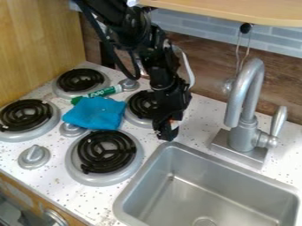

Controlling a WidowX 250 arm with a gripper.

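The black gripper (167, 131) hangs low over the speckled white counter, between the back right burner (142, 105) and the sink's back left corner. A small orange and white patch (174, 124) shows at its lower end; whether this is a held thing or part of the gripper, I cannot tell. To the left, a crumpled blue cloth (96, 114) lies among the burners. Just behind the cloth is a green and white marker (105, 92), lying slantwise, its left part close to the cloth's back edge.
A metal sink (160, 161) takes up the front right, with a tall curved faucet (243, 97) behind it. The front right burner (106, 152), front left burner (26, 115) and back left burner (81, 80) surround the cloth. Silver knobs (33, 156) stand up from the counter.
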